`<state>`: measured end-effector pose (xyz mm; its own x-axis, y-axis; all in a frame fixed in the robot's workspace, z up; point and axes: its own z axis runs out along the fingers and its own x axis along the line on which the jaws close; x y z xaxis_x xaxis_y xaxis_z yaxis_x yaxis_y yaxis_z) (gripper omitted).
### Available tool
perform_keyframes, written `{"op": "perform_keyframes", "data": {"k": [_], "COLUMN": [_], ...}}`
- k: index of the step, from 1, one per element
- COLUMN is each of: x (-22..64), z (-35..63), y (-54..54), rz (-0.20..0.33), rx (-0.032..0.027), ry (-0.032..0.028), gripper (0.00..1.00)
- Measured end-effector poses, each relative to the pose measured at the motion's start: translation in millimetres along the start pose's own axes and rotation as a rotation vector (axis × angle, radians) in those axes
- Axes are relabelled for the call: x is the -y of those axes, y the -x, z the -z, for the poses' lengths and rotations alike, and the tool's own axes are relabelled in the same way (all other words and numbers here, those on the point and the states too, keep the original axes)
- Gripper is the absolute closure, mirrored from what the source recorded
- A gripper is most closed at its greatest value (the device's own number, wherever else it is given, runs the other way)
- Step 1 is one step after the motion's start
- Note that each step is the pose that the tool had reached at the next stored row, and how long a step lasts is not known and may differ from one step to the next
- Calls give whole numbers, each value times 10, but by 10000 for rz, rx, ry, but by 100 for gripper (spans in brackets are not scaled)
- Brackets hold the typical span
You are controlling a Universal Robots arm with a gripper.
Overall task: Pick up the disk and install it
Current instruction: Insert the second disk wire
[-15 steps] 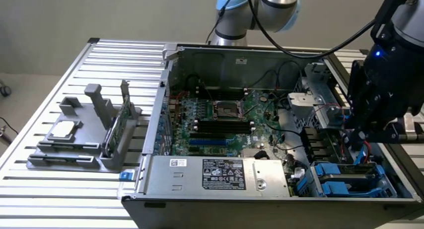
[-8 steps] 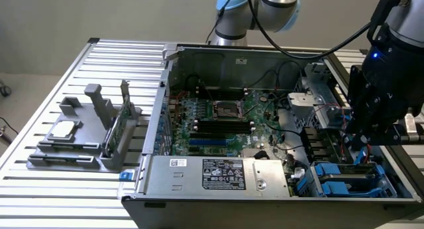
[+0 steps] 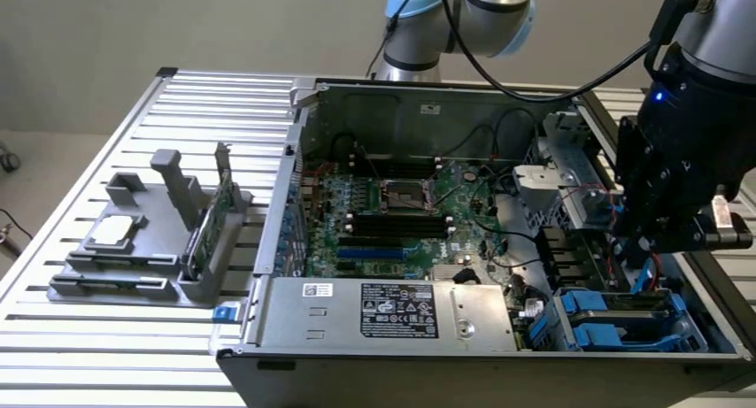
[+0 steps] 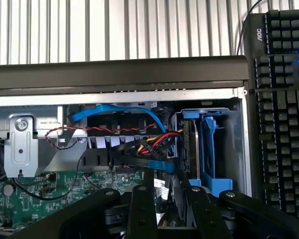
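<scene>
One arm only, with black two-fingered gripper (image 3: 675, 235) low over the open dark-grey computer case (image 3: 473, 359), at the corner toward the exterior view's right. Seen from the wrist: gripper (image 4: 169, 214) spread open, black fingers (image 4: 142, 206) apart, nothing clamped between, only cables showing through the gap.

Just beyond the fingertips, the disk (image 4: 191, 144), a silver-grey metal hard drive in a bright blue plastic carrier, on edge in the drive bay against the case wall. Clear of the fingers, not touching. In the exterior view, same blue-framed disk (image 3: 614, 324) down in the bay beneath the gripper. Close beside it, a flat blue ribbon cable (image 4: 119, 112) and a bundle of red, yellow and black wires (image 4: 157, 142).

Elsewhere inside the case: green motherboard (image 3: 390, 213) and a silver metal power-supply box (image 3: 390, 312) with a dark label. All on a ribbed aluminium table (image 3: 106, 355). Outside the case, a black keyboard (image 4: 284, 114).
</scene>
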<state>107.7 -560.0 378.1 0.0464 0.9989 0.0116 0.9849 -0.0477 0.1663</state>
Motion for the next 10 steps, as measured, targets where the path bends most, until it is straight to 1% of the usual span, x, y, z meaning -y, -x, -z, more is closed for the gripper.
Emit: {"op": "perform_keyframes", "data": {"k": [3, 6, 7, 8, 10], "x": [-13, -23, -25, -26, -27], "z": [-14, -30, -34, -40, -52], "y": [-7, -8, -8, -9, -14], "rz": [27, 49, 55, 59, 66], "rx": [159, 288, 326, 352, 389], "ry": [7, 13, 15, 16, 18], "gripper": [69, 69, 69, 69, 69]}}
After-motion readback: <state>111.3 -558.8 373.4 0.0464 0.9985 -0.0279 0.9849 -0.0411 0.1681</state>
